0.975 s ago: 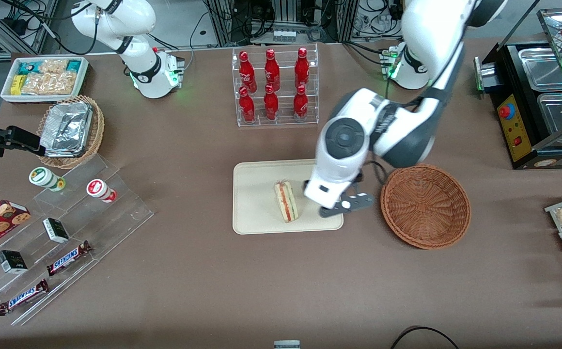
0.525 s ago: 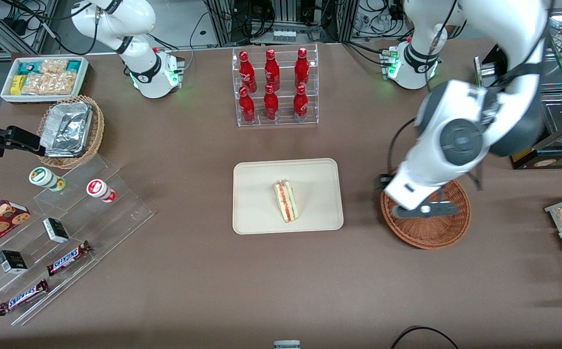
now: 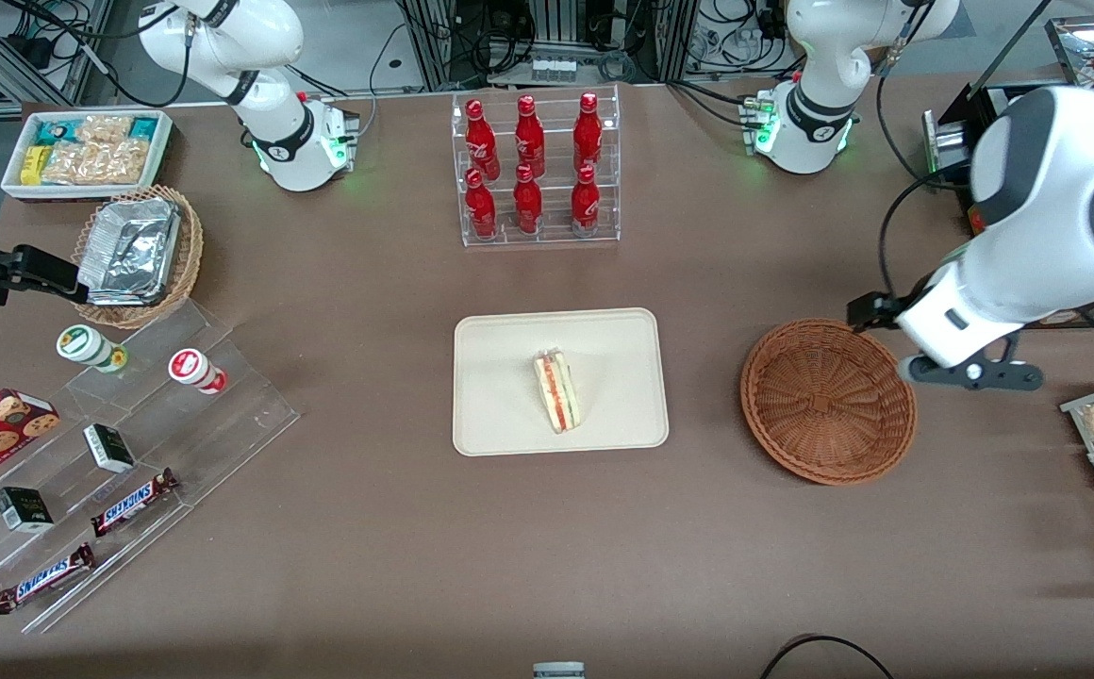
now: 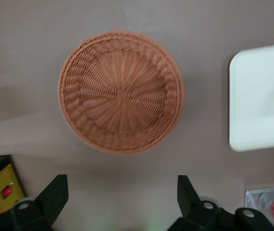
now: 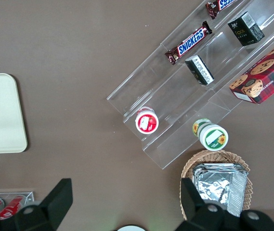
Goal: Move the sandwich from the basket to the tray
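**Sandwich lies on the tray, basket empty**

The sandwich [image 3: 557, 391] lies on the tray [image 3: 500, 349] at mid-table, nearer the tray's front-camera edge. Toward the working arm's end sits the basket [image 3: 828, 401], holding nothing. The gripper [image 3: 969, 371] hangs raised just past the basket's rim, its fingers [image 4: 56, 193] spread wide and gripping nothing.

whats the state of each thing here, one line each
sandwich: lying on the tray, released
tray: flat on the table, holding only the sandwich
basket: upright, empty
pincer: open, holding nothing, high over the table beside the basket, toward the working arm's end
red bottles: upright in their clear rack
foil trays: stacked in the tan wicker basket
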Motion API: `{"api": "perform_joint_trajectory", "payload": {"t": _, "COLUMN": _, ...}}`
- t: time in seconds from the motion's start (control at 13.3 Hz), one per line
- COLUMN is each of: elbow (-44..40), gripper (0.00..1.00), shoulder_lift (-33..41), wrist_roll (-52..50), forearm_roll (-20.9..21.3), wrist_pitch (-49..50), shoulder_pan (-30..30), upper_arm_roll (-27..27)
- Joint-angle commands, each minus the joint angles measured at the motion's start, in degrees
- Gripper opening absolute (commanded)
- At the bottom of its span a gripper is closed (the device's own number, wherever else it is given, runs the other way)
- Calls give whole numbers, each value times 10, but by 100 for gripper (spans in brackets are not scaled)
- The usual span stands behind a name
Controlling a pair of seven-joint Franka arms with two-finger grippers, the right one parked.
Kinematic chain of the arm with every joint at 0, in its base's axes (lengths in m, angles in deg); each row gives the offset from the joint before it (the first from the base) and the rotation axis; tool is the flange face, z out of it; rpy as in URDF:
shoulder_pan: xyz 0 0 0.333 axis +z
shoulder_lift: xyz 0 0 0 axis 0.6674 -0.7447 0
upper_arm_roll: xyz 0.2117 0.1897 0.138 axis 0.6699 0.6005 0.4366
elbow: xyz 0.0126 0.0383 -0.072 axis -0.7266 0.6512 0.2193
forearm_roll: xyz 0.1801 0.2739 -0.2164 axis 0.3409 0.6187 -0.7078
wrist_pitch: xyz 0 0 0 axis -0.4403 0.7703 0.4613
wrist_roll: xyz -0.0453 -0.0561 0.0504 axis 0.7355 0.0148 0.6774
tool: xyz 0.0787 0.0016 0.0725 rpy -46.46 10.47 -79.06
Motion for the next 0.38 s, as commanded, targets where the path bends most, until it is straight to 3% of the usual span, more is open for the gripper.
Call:
{"api": "perform_joint_trajectory", "payload": {"t": 0.0, "elbow": 9, "gripper": 100, "shoulder_lift": 43, "wrist_roll": 52, "forearm_roll": -14, "wrist_pitch": 31, "shoulder_pan": 23, "upper_arm_roll": -4}}
{"api": "perform_joint_trajectory", "payload": {"t": 0.3, "elbow": -16, "gripper": 100, "shoulder_lift": 54, "wrist_roll": 53, "forearm_roll": -20, "wrist_pitch": 66, "shoulder_pan": 23, "upper_arm_roll": 2}}
